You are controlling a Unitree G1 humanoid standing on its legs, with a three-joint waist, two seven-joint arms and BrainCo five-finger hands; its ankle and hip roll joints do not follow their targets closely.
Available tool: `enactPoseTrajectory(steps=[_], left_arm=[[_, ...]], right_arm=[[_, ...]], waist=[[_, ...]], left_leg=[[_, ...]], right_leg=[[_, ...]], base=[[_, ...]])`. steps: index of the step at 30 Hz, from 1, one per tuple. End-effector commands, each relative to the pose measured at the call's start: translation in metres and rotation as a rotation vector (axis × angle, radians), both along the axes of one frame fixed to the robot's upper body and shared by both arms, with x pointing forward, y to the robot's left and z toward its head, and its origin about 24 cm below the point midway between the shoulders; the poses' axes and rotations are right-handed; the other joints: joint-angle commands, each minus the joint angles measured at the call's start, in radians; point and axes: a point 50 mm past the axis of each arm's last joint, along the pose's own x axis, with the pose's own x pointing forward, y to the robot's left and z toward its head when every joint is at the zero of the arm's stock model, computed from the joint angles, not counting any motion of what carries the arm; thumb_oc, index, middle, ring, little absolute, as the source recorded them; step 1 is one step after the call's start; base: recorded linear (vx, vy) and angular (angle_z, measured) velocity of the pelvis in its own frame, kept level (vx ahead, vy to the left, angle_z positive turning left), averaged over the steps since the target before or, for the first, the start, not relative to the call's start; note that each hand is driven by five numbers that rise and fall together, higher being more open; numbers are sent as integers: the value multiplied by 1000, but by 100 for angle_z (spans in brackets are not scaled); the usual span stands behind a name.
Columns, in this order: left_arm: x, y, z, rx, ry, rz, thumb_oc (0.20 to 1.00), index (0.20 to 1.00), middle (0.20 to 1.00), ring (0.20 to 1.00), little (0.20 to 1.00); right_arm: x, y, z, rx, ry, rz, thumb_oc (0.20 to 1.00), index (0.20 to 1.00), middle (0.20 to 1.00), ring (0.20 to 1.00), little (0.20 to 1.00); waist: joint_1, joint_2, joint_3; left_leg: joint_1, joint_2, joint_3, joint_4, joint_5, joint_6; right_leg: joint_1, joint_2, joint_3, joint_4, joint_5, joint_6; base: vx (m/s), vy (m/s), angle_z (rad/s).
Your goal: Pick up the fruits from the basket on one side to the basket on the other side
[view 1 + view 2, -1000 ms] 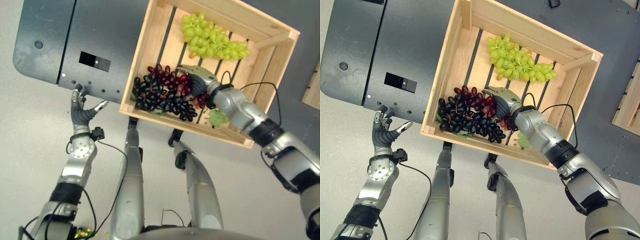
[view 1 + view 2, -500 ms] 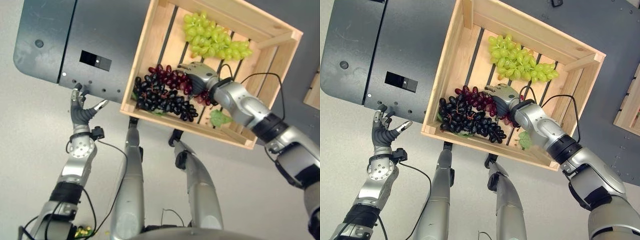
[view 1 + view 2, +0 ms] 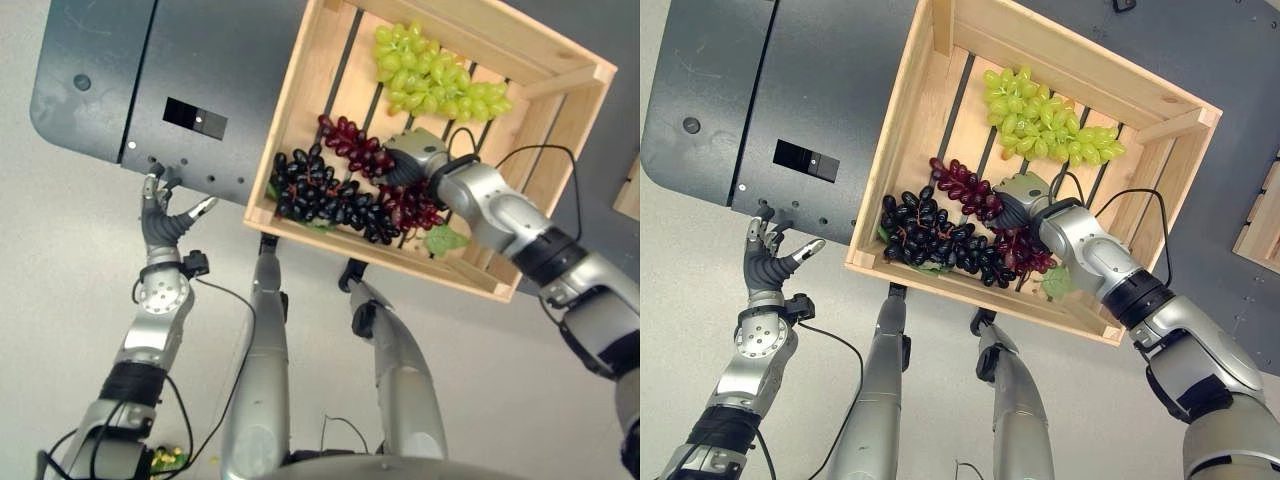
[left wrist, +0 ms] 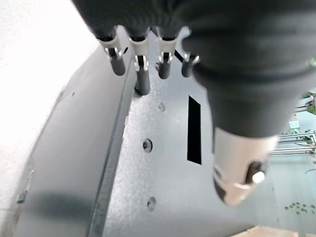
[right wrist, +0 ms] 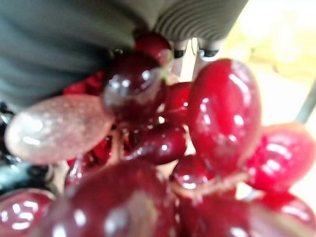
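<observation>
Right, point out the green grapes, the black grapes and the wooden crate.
green grapes (image 3: 1045,125), right eye view, middle of the bunch.
black grapes (image 3: 925,235), right eye view, centre of the dark cluster.
wooden crate (image 3: 898,170), right eye view, its left wall.

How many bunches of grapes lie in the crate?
3: green grapes at the far side, red grapes in the middle under the right hand, black grapes by the near wall. More may be hidden.

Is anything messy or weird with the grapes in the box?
Nothing looks spilled or broken. Green grapes, red grapes and black grapes all lie inside the wooden crate. The right hand is on the red bunch.
</observation>
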Motion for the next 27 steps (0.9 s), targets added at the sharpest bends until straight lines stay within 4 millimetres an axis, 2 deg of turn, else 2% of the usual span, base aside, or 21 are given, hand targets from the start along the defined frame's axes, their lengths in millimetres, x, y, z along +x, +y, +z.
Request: enactPoseTrajectory(steps=[1, 4, 7, 8, 10, 11, 12, 14, 15, 16, 17, 18, 20, 27], left_arm=[[-3, -6, -17, 26, 92, -28, 1000, 1000, 1000, 1000, 1000], [-2, -7, -16, 23, 90, -35, 1000, 1000, 1000, 1000, 1000], [-3, -6, -15, 19, 85, -45, 1000, 1000, 1000, 1000, 1000], [-2, -10, -16, 9, 82, -64, 1000, 1000, 1000, 1000, 1000], [-1, -12, -15, 0, 77, -78, 1000, 1000, 1000, 1000, 1000], [-1, -12, -15, 0, 77, -78, 1000, 1000, 1000, 1000, 1000], [-1, -13, -14, -6, 69, -103, 1000, 1000, 1000, 1000, 1000], [-1, -14, -14, -3, 67, -111, 1000, 1000, 1000, 1000, 1000], [-1, -14, -13, -3, 61, -131, 1000, 1000, 1000, 1000, 1000], [-1, -15, -13, 0, 59, -140, 1000, 1000, 1000, 1000, 1000], [-1, -15, -13, -1, 59, -141, 1000, 1000, 1000, 1000, 1000], [-4, -14, -15, -2, 64, -156, 1000, 1000, 1000, 1000, 1000], [-6, -13, -16, 5, 66, -163, 1000, 1000, 1000, 1000, 1000], [-10, -9, -18, 17, 65, -170, 1000, 1000, 1000, 1000, 1000]], right_arm=[[-3, -13, 8, -4, -17, -17, 200, 200, 200, 200, 200], [-4, -13, 12, 32, -7, -5, 200, 200, 200, 200, 200], [-5, -13, 12, 152, 65, 23, 200, 200, 200, 200, 200], [-3, -11, -4, 241, 135, 28, 200, 200, 200, 200, 200], [-4, -6, -17, 424, 257, 75, 200, 200, 200, 200, 200], [-3, -7, -17, 425, 257, 75, 200, 200, 200, 200, 200], [-5, -6, -22, 640, 373, 133, 200, 200, 200, 200, 200], [-2, -11, -26, 679, 400, 119, 200, 200, 200, 200, 200], [-6, -9, -23, 837, 491, 190, 200, 200, 200, 200, 200], [-8, -11, -24, 906, 543, 215, 200, 200, 200, 200, 200], [-8, -11, -24, 906, 544, 215, 200, 200, 200, 200, 200], [-14, -13, -27, 981, 632, 255, 200, 200, 200, 200, 200], [-19, -19, -30, 1029, 689, 271, 200, 200, 200, 200, 200], [-37, -40, -50, 1195, 820, 276, 200, 200, 200, 200, 200]], waist=[[-20, -5, -3], [-21, -7, -3], [-20, -6, -3], [-18, -2, -3], [-14, 5, -3], [-14, 5, -3], [-8, 11, -3], [-5, 14, -3], [0, 16, -3], [1, 18, -3], [1, 19, -3], [4, 25, -3], [6, 31, -3], [12, 55, -3]], left_leg=[[0, 31, 24, 73, -91, 12], [0, 31, 23, 73, -90, 12], [-3, 32, 25, 72, -86, 11], [-6, 31, 24, 74, -85, 12], [-9, 30, 23, 73, -80, 12], [-9, 30, 23, 72, -80, 12], [-12, 29, 21, 74, -75, 11], [-11, 29, 20, 73, -74, 10], [-3, 29, 22, 69, -70, 7], [1, 28, 22, 70, -70, 6], [2, 28, 21, 70, -70, 6], [12, 25, 23, 74, -70, 5], [26, 22, 27, 78, -72, 4], [92, 18, 35, 71, -69, -7]], right_leg=[[20, -84, 33, -115, 108, 115], [20, -84, 34, -116, 108, 115], [18, -86, 32, -117, 111, 115], [17, -87, 31, -115, 112, 115], [13, -89, 30, -113, 112, 114], [13, -89, 30, -113, 112, 114], [12, -92, 27, -109, 113, 115], [13, -92, 27, -109, 113, 115], [17, -92, 28, -107, 114, 116], [19, -93, 28, -104, 114, 115], [20, -93, 28, -104, 114, 115], [29, -96, 28, -99, 113, 115], [41, -99, 30, -92, 113, 115], [106, -112, 24, -89, 111, 120]], base=[[0, 0, 0], [0, 0, 0], [0, 0, 0], [0, 0, 0], [0, 0, 0], [0, 0, 0], [0, 0, 0], [0, 0, 0], [0, 0, 0], [0, 0, 0], [0, 0, 0], [0, 0, 0], [-19, 14, 4], [-4, -2, 2]])
